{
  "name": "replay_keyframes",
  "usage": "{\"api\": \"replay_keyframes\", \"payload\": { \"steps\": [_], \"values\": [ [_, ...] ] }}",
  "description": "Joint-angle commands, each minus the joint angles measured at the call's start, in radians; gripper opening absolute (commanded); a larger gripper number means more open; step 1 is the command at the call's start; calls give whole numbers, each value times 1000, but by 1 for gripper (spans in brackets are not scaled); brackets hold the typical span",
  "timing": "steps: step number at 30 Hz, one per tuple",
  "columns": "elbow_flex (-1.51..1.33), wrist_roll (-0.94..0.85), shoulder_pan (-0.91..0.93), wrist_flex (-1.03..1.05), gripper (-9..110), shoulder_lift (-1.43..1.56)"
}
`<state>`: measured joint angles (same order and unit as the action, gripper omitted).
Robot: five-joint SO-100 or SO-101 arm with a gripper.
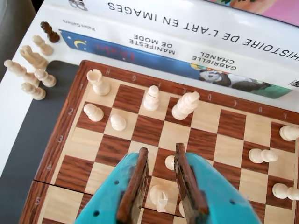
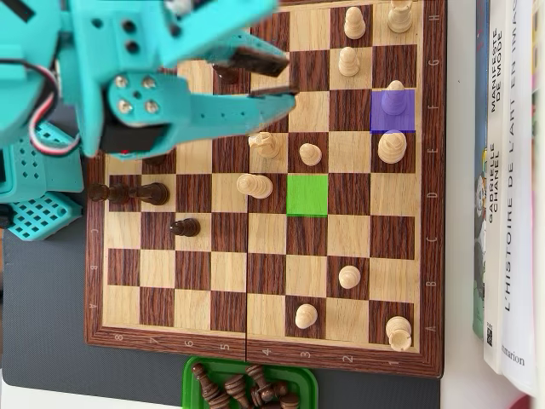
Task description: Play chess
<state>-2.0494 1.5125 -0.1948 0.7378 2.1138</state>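
A: Start with the wrist view. What does the pincer look like?

B: Two teal arms with brown inner pads, nearly closed with nothing between them. It hangs over the chessboard, and in the gap you can see a pale pawn and, nearer the camera, a pale knight on the squares below.

A: And farther up the board?

B: A pale rook sits in the corner square by the rim. Two pale pawns stand on the next row, with a pale bishop and a taller pale piece to their right. Off the board at the left, several captured pale pieces lie on the surface, and a stack of books runs along the far edge.

A: Now the overhead view.

B: The teal arm comes in from the upper left, and the pincer is over the upper middle of the board, fingers nearly closed. A purple-tinted square carries a piece near the right rim, and a green-tinted square sits bare near the centre. Dark pieces stand at the left side. A green tray below the board holds captured dark pieces.
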Motion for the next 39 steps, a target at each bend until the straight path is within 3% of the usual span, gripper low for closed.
{"api": "replay_keyframes", "payload": {
  "steps": [1, 13, 21, 39],
  "values": [
    [137, 9, -8, 54, 10, -46],
    [390, 48, -54, 69, 11, -373],
    [611, 104, -44, 250, 11, -555],
    [844, 238, -38, 258, 11, -824]
  ]
}}
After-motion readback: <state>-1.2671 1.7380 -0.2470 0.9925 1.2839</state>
